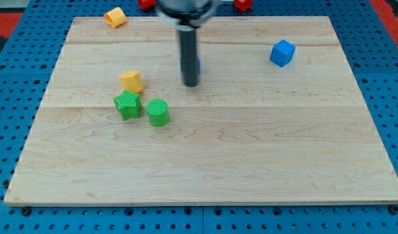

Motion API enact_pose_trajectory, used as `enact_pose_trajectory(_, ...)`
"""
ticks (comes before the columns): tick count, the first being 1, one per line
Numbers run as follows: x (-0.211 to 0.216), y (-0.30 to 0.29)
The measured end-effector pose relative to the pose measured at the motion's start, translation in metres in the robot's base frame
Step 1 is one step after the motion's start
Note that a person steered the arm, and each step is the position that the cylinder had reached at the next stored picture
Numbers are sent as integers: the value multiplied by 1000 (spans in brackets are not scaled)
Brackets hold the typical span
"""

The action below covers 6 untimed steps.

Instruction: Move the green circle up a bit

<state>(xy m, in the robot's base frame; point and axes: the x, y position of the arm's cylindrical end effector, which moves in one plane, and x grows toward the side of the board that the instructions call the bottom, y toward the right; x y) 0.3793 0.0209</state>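
Observation:
The green circle (pixel 158 112), a short green cylinder, stands on the wooden board (pixel 250 149) at centre left. A green star-shaped block (pixel 128 105) sits just to its left, almost touching it. A yellow block (pixel 131 81) sits above the green star. My tip (pixel 190 84) is on the board above and to the right of the green circle, apart from it. The dark rod rises from the tip to the view's top.
A blue cube (pixel 282 53) sits at the board's upper right. An orange-yellow block (pixel 115 17) lies at the upper left corner. Red blocks (pixel 243 4) show at the view's top edge. A blue perforated table surrounds the board.

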Motion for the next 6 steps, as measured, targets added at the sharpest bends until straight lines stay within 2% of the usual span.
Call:
enact_pose_trajectory(1, -14, 76)
enact_pose_trajectory(2, -37, 60)
enact_pose_trajectory(3, -68, -50)
enact_pose_trajectory(4, -18, -87)
enact_pose_trajectory(5, 27, -89)
enact_pose_trajectory(6, 21, 25)
